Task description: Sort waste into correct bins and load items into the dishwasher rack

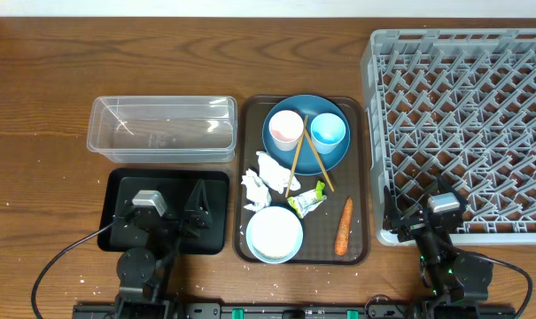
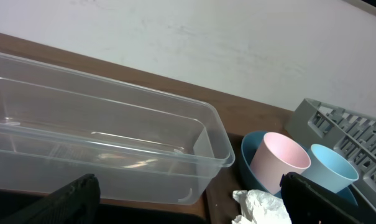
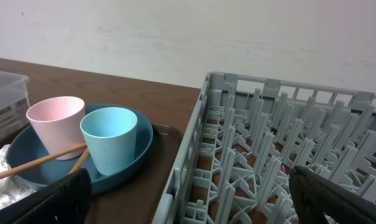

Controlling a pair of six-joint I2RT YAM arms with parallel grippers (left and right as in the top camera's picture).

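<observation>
On the brown serving tray (image 1: pixel 361 177), a blue plate (image 1: pixel 306 158) holds a pink cup (image 1: pixel 285 128), a light blue cup (image 1: pixel 328 131) and chopsticks (image 1: pixel 296 159). Below it lie white tissues (image 1: pixel 263 182), a green-yellow wrapper (image 1: pixel 308 201), a carrot (image 1: pixel 344 226) and a white bowl (image 1: pixel 275 235). The clear tub (image 1: pixel 161 128) and black tray (image 1: pixel 126 182) are to the left, the grey rack (image 1: pixel 462 124) to the right. My left gripper (image 1: pixel 199 211) is open and empty over the black tray. My right gripper (image 1: pixel 402 215) is open and empty at the rack's near left corner.
The left wrist view shows the tub (image 2: pixel 100 149), pink cup (image 2: pixel 278 163) and a tissue (image 2: pixel 262 208). The right wrist view shows both cups (image 3: pixel 110 138) on the plate and the rack wall (image 3: pixel 194 155). Small white specks (image 1: pixel 89 282) dot the table's front left.
</observation>
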